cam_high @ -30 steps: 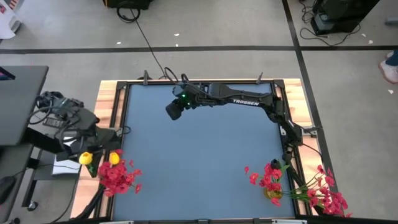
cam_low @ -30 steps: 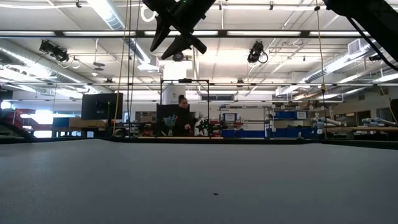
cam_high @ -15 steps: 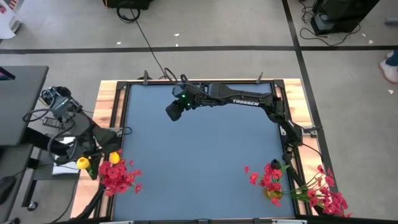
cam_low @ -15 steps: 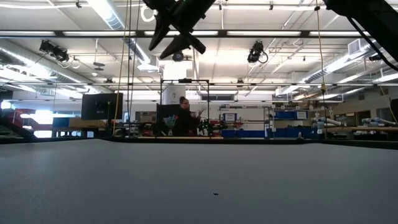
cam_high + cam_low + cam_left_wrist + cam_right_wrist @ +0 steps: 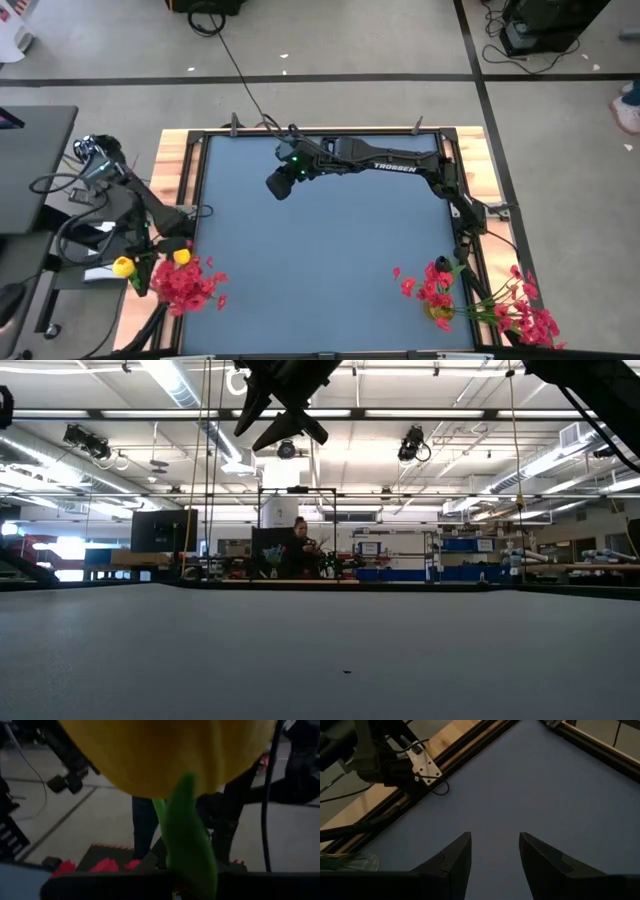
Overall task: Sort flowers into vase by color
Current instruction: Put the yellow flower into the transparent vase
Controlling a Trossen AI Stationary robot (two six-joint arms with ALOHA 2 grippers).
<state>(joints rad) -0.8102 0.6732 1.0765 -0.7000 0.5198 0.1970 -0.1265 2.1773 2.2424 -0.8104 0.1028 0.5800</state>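
Now left claw point(image 5: 122, 268) gripping yellow tulip point(image 5: 165, 755)

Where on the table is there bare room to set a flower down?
The blue mat is bare across its middle and far side, though the right gripper hangs over the far part. The near corners are crowded: red flowers by the yellow tulip on the left, and more red blossoms on the right.

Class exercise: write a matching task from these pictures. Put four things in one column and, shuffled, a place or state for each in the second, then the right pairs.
Things:
1. right claw
2. yellow tulip
3. red bunch
4. person

Places or states:
A. in the room beyond the table
B. open above bare table
C. beyond the table's left edge, at the left claw
D. at the table's near-left corner

Pairs: 1-B, 2-C, 3-D, 4-A
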